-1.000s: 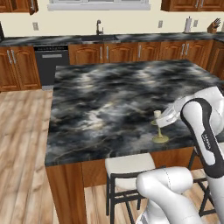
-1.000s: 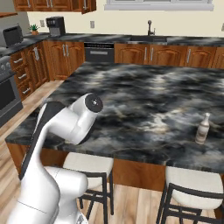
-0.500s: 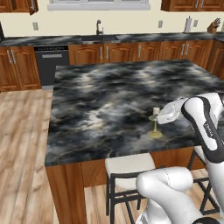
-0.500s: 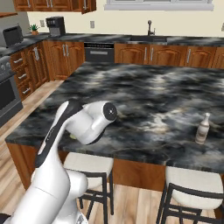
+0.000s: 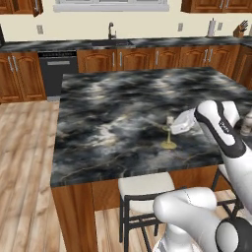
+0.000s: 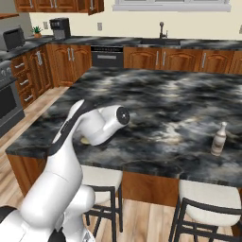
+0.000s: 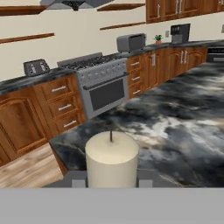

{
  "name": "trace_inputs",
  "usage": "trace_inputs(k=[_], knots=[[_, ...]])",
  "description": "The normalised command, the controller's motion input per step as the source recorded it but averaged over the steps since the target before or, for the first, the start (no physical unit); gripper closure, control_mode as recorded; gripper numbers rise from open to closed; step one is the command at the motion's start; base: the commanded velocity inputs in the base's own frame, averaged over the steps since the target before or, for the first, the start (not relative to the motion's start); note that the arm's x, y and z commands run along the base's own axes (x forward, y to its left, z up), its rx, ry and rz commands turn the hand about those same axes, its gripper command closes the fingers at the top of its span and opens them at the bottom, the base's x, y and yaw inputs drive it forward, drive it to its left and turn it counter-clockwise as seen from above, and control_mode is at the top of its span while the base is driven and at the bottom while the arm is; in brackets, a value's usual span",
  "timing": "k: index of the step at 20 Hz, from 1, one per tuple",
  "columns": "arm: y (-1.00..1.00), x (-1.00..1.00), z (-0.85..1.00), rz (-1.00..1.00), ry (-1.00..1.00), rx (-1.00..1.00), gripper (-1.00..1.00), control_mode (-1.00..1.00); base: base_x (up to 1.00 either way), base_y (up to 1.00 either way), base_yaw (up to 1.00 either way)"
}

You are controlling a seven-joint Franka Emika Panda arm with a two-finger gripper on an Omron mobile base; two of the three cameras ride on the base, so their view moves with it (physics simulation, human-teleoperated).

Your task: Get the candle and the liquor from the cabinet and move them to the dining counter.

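The candle point(image 5: 169, 133) is held upright in the air above the dining counter point(image 5: 123, 113), with its round flat foot off the marbled stone near the front edge, above a cream-seated stool point(image 5: 145, 186). The gripper point(image 5: 173, 126) is at the candle from the right side, level with the cream stick, and it appears to pinch the candle between its fingers; the fingers themselves are mostly hidden behind the white hand in this view, so I say this with some care. In the hand view the candle point(image 7: 112, 158) is very close, in the middle at the bottom, with its dark wick pointing up, and the gripper point(image 7: 112, 180) has one grey fingertip on each side of the wax, touching it. In the right base view the arm bends over the front left part of the dining counter point(image 6: 165, 108) and covers the candle, so only a small yellowish spot shows beside the hand. The liquor point(image 6: 219, 139) stands upright on the same counter, well apart from the candle, near the front right edge and above another stool point(image 6: 211, 198). Behind the island there are the wall-backed worktop with a sink faucet point(image 5: 111, 30), a dishwasher point(image 5: 58, 71) and a stove point(image 7: 105, 85).
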Motion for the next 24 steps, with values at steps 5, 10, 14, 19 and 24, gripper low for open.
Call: trace_inputs(k=[5, 10, 14, 19, 24], knots=[[0.0, 0.29, -0.17, 0.0, -0.05, 0.0, 1.0, -1.0, 0.0, 0.0, 0.0], [0.19, 0.22, -0.37, 0.0, -0.01, 0.0, 1.0, -1.0, 0.0, 0.0, 0.0], [0.16, 0.11, -0.35, 0.0, -0.02, 0.0, 1.0, -1.0, 0.0, 0.0, 0.0], [0.16, 0.17, -0.43, 0.0, -0.01, 0.0, 1.0, -1.0, 0.0, 0.0, 0.0], [0.07, 0.18, -0.44, 0.0, 0.0, 0.0, 1.0, -1.0, 0.0, 0.0, 0.0]])
